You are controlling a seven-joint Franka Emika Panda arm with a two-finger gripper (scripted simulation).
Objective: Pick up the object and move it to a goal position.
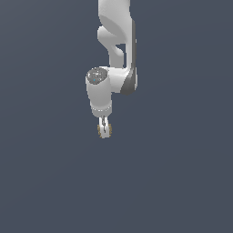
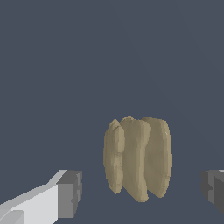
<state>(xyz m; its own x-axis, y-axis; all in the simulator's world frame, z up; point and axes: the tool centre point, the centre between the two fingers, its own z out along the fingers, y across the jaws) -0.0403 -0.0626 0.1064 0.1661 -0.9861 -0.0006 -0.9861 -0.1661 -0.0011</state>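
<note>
Between the gripper (image 2: 140, 192) fingers sits the object (image 2: 138, 157) — tan, ridged, lumpy. Wrist view shows the gripper spread wide, a clear gap between each grey pad (image 2: 70, 192) and the object, nothing held. Exterior view — arm (image 1: 116, 45) points straight down, gripper (image 1: 104, 131) around the object (image 1: 99, 130) at its tips.

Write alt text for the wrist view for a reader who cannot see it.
A lumpy, ridged tan-brown object sits between the two grey finger pads of the open gripper, with clear gaps on both sides. Behind it is only a plain dark blue-grey surface.
</note>
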